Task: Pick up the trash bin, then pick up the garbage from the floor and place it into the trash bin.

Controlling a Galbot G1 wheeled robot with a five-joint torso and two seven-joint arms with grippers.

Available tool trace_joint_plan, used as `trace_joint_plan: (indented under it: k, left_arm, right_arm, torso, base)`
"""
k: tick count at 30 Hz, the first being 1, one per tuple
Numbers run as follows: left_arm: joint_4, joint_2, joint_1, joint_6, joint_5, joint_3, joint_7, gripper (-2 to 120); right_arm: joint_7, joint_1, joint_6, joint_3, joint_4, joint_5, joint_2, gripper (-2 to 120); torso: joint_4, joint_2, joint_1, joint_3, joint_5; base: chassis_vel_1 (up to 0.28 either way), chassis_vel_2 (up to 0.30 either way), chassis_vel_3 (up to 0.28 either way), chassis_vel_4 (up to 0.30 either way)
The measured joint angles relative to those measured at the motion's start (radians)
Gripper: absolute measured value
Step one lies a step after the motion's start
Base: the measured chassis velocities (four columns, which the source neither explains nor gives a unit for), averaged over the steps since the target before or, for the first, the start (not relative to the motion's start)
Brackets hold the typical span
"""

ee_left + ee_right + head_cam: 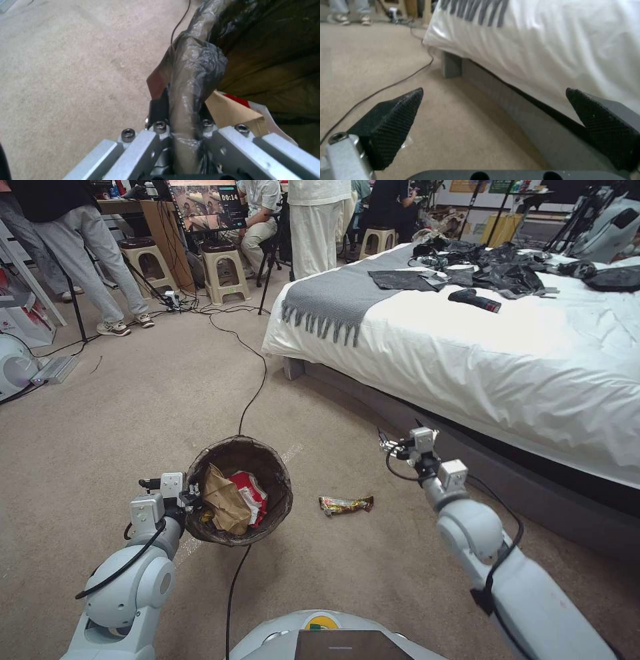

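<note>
My left gripper [180, 125] has its jaws clamped on the bagged rim of the trash bin [277, 500], held above the carpet [100, 447]; brown and red wrappers [233, 500] lie inside. My right gripper [493, 125] hangs beside the bed [533, 373], jaws wide, nothing between them. On the carpet between both jaws lies a crinkled snack wrapper [345, 505].

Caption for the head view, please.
Left gripper holds the trash bin by its rim; open right gripper hovers near a wrapper on carpet.
</note>
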Motion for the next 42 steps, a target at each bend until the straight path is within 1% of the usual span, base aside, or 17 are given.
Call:
trace_joint_plan:
  k: [1,4,5,7,8,10,11,14,16,19,22,27,30,31,33,34,42]
  left_arm:
    - [0.0,0.0,0.0,0.0,0.0,0.0,0.0,0]
    - [0.006,-0.005,0.001,0.0,0.009,0.004,0.005,0]
    - [0.006,-0.005,0.001,0.0,0.009,0.004,0.005,0]
    - [0.007,-0.006,0.001,0.0,0.014,0.007,0.006,0]
    - [0.007,-0.006,0.001,0.0,0.014,0.007,0.006,0]
    - [0.007,-0.01,0.002,0.0,0.019,0.009,0.005,0]
    - [0.007,-0.01,0.002,0.0,0.019,0.009,0.005,0]
    - [0.009,-0.011,0.003,0.0,0.02,0.009,0.005,0]
    - [0.014,-0.013,0.004,0.0,0.019,0.008,0.003,0]
    - [0.016,-0.014,0.005,0.0,0.019,0.011,0.002,0]
    - [0.023,-0.016,0.002,0.0,0.019,0.018,0.002,0]
    - [0.03,-0.015,0.0,0.0,0.015,0.022,0.002,0]
    - [0.042,-0.014,-0.004,0.0,0.014,0.017,0.002,0]
    - [0.046,-0.013,-0.003,0.0,0.014,0.011,0.002,0]
    - [0.047,-0.012,-0.003,-0.001,0.014,0.008,0.002,0]
    - [0.05,-0.012,-0.002,-0.002,0.013,0.004,0.002,0]
    - [0.064,-0.015,-0.011,-0.004,0.012,0.002,0.002,0]
  right_arm:
    - [0.0,0.0,0.0,0.0,0.0,0.0,0.0,100]
    - [0.012,0.036,-0.13,-0.039,0.035,0.11,-0.094,100]
    - [0.012,0.036,-0.13,-0.039,0.035,0.11,-0.094,100]
    - [0.032,0.109,-0.211,-0.086,0.02,0.192,-0.204,100]
    - [0.032,0.109,-0.211,-0.086,0.02,0.192,-0.204,100]
    - [0.058,0.255,-0.291,-0.18,-0.045,0.333,-0.338,100]
    - [0.058,0.255,-0.291,-0.18,-0.045,0.333,-0.338,100]
    - [0.061,0.351,-0.321,-0.254,-0.099,0.393,-0.388,100]
    - [0.07,0.423,-0.367,-0.318,-0.145,0.474,-0.403,100]
    - [0.073,0.447,-0.385,-0.336,-0.165,0.508,-0.4,100]
    - [0.115,0.523,-0.446,-0.414,-0.236,0.668,-0.385,100]
    - [0.131,0.572,-0.452,-0.474,-0.311,0.701,-0.356,100]
    - [0.172,0.652,-0.456,-0.577,-0.463,0.744,-0.249,100]
    - [0.182,0.667,-0.454,-0.598,-0.511,0.75,-0.201,100]
    - [0.185,0.672,-0.453,-0.606,-0.536,0.75,-0.177,100]
    - [0.183,0.678,-0.441,-0.617,-0.595,0.727,-0.128,100]
    - [0.161,0.638,-0.405,-0.582,-0.702,0.648,-0.041,100]
  torso:
    - [0.0,0.0,0.0,0.0,0.0]
    - [0.0005,0.0,0.0,0.0,0.0]
    - [0.0005,0.0,0.0,0.0,0.0]
    - [0.0005,0.0,0.0,0.0,0.0]
    - [0.0005,0.0,0.0,0.0,0.0]
    - [0.0007,0.0,0.0,0.0,0.0]
    - [0.0007,0.0,0.0,0.0,0.0]
    - [0.0007,0.0,0.0,0.0,0.0001]
    - [0.0006,0.0,0.0,0.0,0.0001]
    - [0.0005,0.0,0.0,0.0,0.0001]
    - [0.0005,0.0,0.0,0.0,-0.0002]
    - [0.0004,0.0,0.0,0.0,-0.0002]
    - [0.0005,0.0,0.0,0.0,-0.0005]
    - [0.0007,0.0,0.0,0.0,-0.0003]
    - [0.0009,0.0,0.0,0.0,-0.0003]
    - [0.001,0.0,0.0,0.0,-0.0004]
    - [0.0004,0.0,0.0,0.0,-0.0004]
  base:
    - [0.0,0.0,0.0,0.0]
    - [0.0,0.0,0.0,0.0]
    - [0.0,0.0,0.0,0.0]
    - [0.0,0.0,0.0,0.0]
    - [0.0,0.0,0.0,0.0]
    - [0.0,0.0,0.0,0.0]
    - [0.0,0.0,0.0,0.0]
    - [0.0,0.0,0.0,0.0]
    - [0.0,0.0,0.0,0.0]
    - [0.0,0.0,0.0,0.0]
    - [0.0,0.0,0.0,0.0]
    - [0.0,0.0,0.0,0.0]
    - [0.0,0.0,0.0,0.0]
    - [0.0,0.0,0.0,0.0]
    - [0.0,0.0,0.0,0.0]
    - [0.0,0.0,0.0,0.0]
    - [0.0,0.0,0.0,0.0]
